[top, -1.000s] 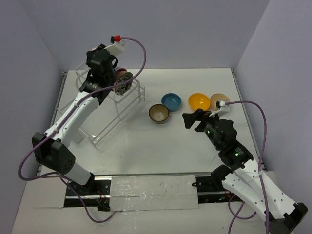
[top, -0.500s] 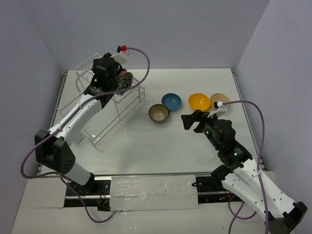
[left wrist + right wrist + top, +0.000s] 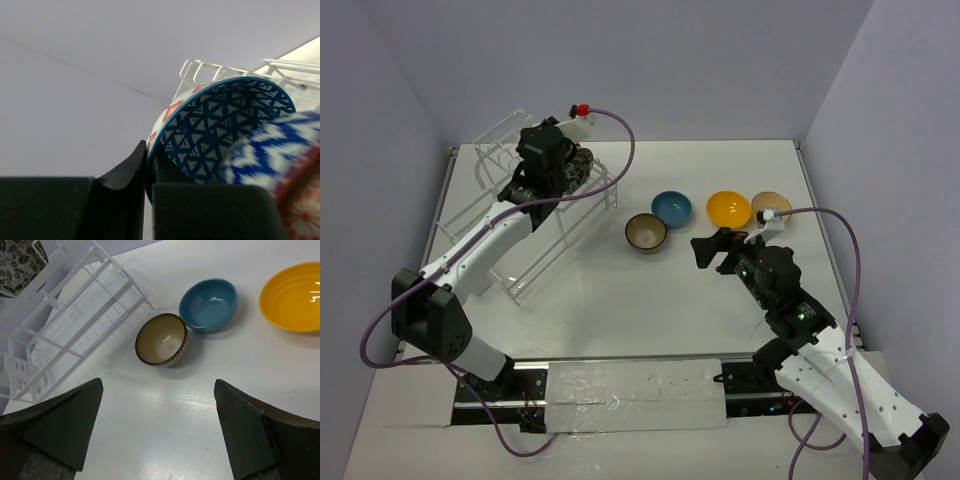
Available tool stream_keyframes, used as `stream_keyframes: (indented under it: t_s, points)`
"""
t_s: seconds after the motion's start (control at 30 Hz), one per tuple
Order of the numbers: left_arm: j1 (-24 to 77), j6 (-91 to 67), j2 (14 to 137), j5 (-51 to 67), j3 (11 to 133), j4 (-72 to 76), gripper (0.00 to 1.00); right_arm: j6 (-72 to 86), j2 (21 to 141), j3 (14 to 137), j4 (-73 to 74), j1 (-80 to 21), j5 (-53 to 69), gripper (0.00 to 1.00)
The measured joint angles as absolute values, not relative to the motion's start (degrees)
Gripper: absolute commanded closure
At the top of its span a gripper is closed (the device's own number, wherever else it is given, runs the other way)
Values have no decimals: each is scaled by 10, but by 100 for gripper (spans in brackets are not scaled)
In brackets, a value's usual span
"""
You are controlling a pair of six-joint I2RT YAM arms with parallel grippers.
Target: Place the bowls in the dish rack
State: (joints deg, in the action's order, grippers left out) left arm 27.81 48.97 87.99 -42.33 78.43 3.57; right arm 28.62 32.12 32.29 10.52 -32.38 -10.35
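My left arm stretches over the dish rack [image 3: 558, 222], left claw [image 3: 149, 162] clamped on the rim of the blue-patterned bowl [image 3: 227, 125], which stands on edge above the rack's top tier. My right claw [image 3: 708, 248] hangs spread wide to the right of the rack, facing the brown bowl [image 3: 161, 340], teal bowl [image 3: 207, 304] and yellow bowl [image 3: 292, 297].

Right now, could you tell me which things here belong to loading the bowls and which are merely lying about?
Job: dish rack; blue patterned bowl, gripped by the left gripper; blue-and-white bowl beside it; grey patterned bowl; dark brown bowl; teal bowl; yellow bowl; tan bowl; right gripper, open.
Lying about: purple cables; clear strip at the near edge.
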Motion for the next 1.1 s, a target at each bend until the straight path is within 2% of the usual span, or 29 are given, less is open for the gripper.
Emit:
stream_keyframes:
  t_s: [0.63, 1.1]
  points:
    - [292, 480, 865, -415, 760, 41, 78, 286, 310, 318, 107, -324, -104, 0]
    - [292, 458, 849, -378, 760, 18, 82, 291, 284, 318, 108, -324, -104, 0]
